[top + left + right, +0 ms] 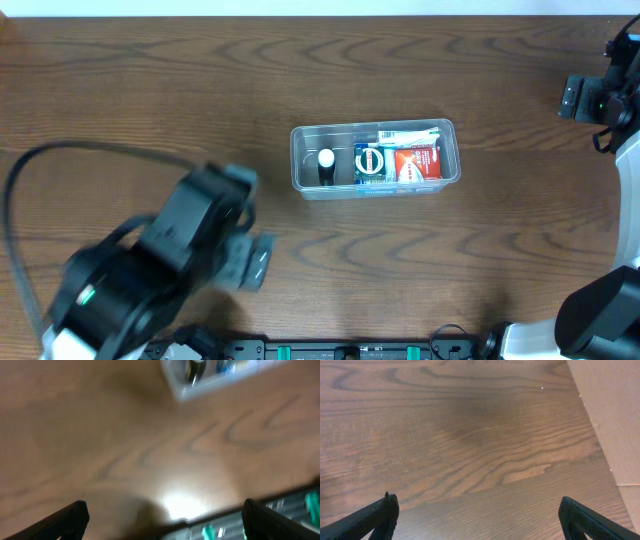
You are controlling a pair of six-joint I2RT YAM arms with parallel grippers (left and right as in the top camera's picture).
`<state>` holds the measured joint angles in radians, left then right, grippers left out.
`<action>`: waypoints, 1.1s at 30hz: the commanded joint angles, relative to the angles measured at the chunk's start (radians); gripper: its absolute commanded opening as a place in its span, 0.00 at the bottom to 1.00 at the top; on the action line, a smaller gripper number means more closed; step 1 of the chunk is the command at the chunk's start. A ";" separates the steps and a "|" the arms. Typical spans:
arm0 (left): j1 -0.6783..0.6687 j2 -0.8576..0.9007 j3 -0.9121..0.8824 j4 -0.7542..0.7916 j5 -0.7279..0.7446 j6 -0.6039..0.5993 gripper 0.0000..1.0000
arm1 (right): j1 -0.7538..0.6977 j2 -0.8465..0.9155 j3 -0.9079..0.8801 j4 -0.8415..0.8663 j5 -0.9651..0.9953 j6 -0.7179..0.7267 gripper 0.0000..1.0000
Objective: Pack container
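The container (298,160), a clear plastic tub, stands at the middle of the table. Inside it are a black bottle with a white cap (326,165), a blue-green box (372,163), a red box (417,163) and a white packet (405,133). My left gripper (162,510) is open and empty over bare wood; the container's corner (180,387) shows far off at the top of its view. The left arm (190,240) is motion-blurred at the lower left. My right gripper (477,502) is open and empty over bare wood, at the far right edge (578,98).
A black cable (30,170) loops at the far left. A rail with green clips (350,350) runs along the table's front edge and also shows in the left wrist view (280,510). A tan flat surface (610,410) borders the wood in the right wrist view.
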<state>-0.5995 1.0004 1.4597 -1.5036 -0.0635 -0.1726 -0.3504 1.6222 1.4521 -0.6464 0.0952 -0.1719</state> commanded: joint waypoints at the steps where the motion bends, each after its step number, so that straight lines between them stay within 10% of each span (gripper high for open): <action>1: -0.002 -0.076 0.002 -0.072 -0.008 0.018 0.98 | -0.004 -0.001 0.006 -0.001 0.006 0.014 0.99; 13: 0.018 -0.412 -0.242 0.209 -0.104 -0.037 0.98 | -0.004 -0.001 0.006 -0.001 0.006 0.014 0.99; 20: 0.202 -0.576 -0.637 0.690 -0.113 0.155 0.98 | -0.004 -0.001 0.006 -0.001 0.006 0.014 0.99; 33: 0.465 -0.672 -1.229 1.617 0.055 0.158 0.98 | -0.004 -0.001 0.006 -0.001 0.006 0.014 0.99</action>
<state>-0.1654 0.3588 0.2962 0.0505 -0.0711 -0.0277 -0.3500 1.6222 1.4521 -0.6464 0.0952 -0.1715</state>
